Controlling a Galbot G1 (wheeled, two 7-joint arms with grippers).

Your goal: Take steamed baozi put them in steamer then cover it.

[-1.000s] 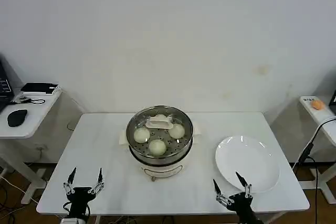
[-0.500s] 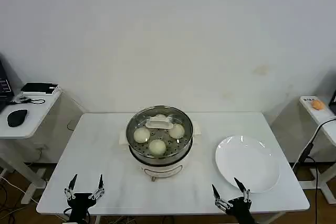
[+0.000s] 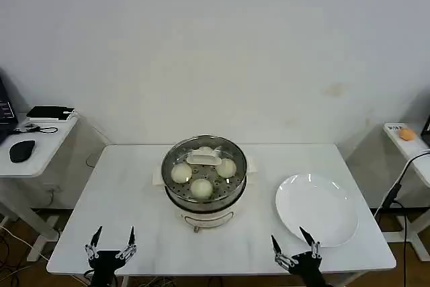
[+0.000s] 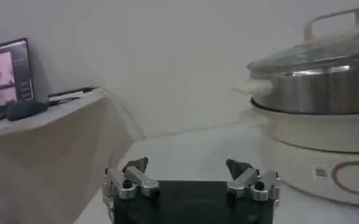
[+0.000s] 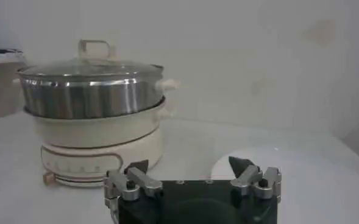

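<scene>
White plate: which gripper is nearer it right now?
Right. The right gripper hangs open at the table's front edge, just off the white plate's near rim. The left gripper is open at the front-left corner, across the steamer.

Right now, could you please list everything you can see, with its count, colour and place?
buns: four, cream-white, inside the steamer under the lid
steamer: one, shiny steel on a cream base, middle of the table
lid: one, clear glass with a cream handle, resting on the steamer
plate: one, white, bare, on the table to the steamer's right
table: one, white, in front of the robot
side desk: one, white, far left, holding a dark mouse
left gripper: open, at the table's near left edge
right gripper: open, at the near edge beside the plate
</scene>
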